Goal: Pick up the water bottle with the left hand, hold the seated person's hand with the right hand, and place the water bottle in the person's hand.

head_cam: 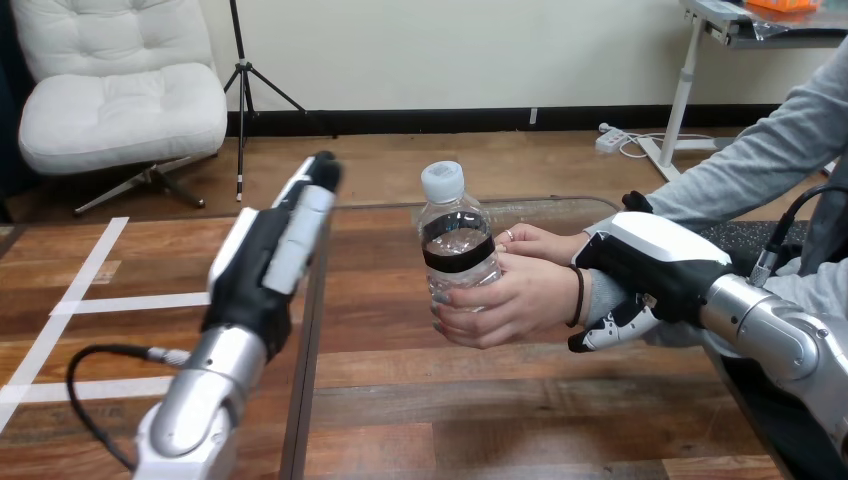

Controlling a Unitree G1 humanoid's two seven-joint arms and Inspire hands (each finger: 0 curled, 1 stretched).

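Head view: the person's hand is gripping the water bottle while the right robot hand is clasping the person's wrist.

Nearest, left of the water bottle, the silver left forearm is rising from the bottom edge. The left robot hand is standing raised with its fingers straight and together, holding nothing, well apart from the bottle. Right of the bottle, the right robot hand is lying over the wrist, its fingers curling round beneath it. The person's hand is wrapping around the bottle's lower half, holding it upright over the worktop; I cannot tell whether the base is touching the wood. Just behind the bottle to its right, the person's second hand is resting near its far side.
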